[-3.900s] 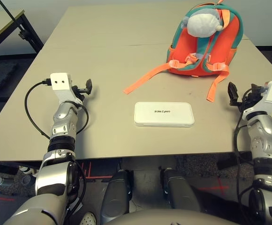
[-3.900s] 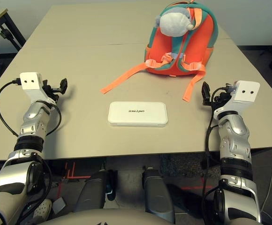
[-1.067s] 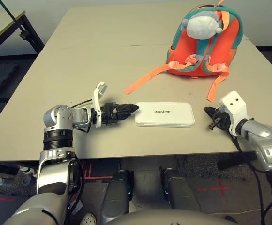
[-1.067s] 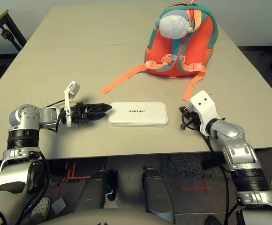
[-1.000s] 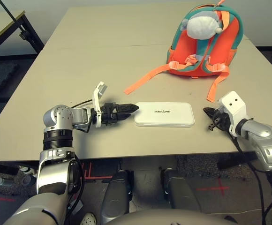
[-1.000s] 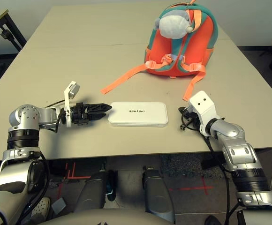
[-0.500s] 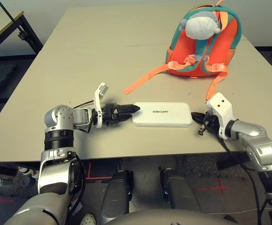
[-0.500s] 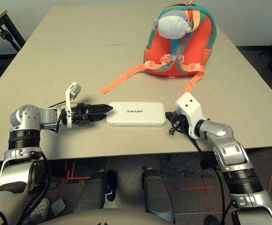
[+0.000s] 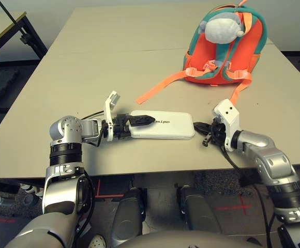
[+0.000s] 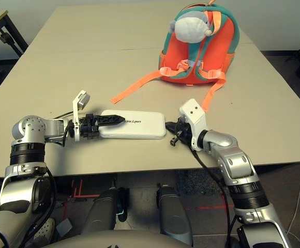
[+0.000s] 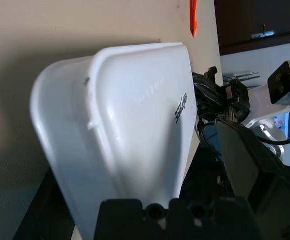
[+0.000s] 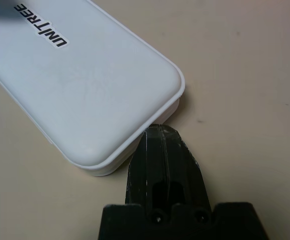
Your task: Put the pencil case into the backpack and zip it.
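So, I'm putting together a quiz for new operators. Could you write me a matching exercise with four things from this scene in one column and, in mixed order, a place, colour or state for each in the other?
Things:
1. pencil case
2. backpack
3. left gripper
4. right gripper

Places, colours or states:
A. shut, with its tips at the right end of the white box
B. orange and teal, farther back on the table
C. open, at the left end of the white box
D. white, with dark lettering

Right pairs: 1-D, 2-B, 3-C, 4-A
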